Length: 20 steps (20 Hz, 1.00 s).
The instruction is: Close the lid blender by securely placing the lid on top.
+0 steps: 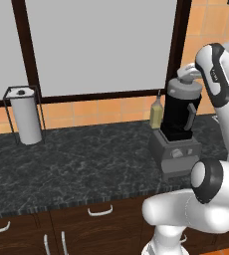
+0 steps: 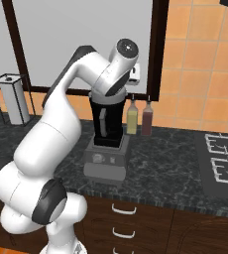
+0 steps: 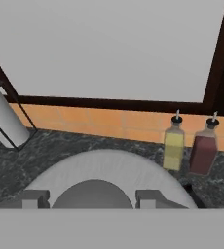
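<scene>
between the fingers (image 3: 35,197) sits the lid's (image 3: 104,165) knob (image 3: 93,194).

a white paper-towel roll (image 1: 27,117) stands upright in a dark wire holder at the far left of the dark marbled desk (image 1: 76,169), below a window. a yellowish bottle (image 2: 132,119) and a dark red bottle (image 2: 147,119) stand side by side against the orange tiled wall, with a stove grate (image 2: 224,158) farther right.

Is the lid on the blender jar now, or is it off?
On. The lid sits level on top of the blender, covering the jar's mouth. Whether it is pressed firmly in place cannot be told.
</scene>
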Available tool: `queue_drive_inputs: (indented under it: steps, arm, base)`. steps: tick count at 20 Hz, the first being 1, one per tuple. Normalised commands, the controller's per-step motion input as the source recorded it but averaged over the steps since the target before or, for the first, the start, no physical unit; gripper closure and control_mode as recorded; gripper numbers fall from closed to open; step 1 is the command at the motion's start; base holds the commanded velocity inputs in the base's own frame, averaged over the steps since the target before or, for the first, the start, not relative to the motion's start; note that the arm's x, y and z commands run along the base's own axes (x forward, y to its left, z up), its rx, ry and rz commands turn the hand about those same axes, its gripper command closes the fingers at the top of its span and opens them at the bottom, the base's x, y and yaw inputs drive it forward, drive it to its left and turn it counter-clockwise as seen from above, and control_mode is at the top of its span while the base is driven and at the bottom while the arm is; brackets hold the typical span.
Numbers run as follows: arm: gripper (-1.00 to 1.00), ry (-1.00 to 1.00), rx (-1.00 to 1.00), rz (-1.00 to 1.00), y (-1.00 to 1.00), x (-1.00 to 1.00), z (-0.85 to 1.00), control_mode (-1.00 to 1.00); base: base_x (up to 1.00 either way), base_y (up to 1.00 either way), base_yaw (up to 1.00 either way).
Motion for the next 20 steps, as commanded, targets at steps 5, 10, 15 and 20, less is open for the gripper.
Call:
queue_drive_inputs:
  steps: [5,10,15,20]
  arm:
    - [1.00,-0.01,0.00,-0.02,-0.03,0.00,-0.45,-1.00]
    - [-1.00,-0.07,0.00,0.00,0.01,-0.04,-0.47,-1.00]
    - [-1.00,-0.05,0.00,0.00,0.00,-0.21,-0.24,-1.00]
    - [-1.00,0.00,0.00,0.00,0.00,-0.37,-0.02,-1.00]
  base:
    - [0.00,0.00,0.00]
    - [0.00,0.00,0.00]
    - [0.00,0.00,0.00]
    - [0.00,0.00,0.00]
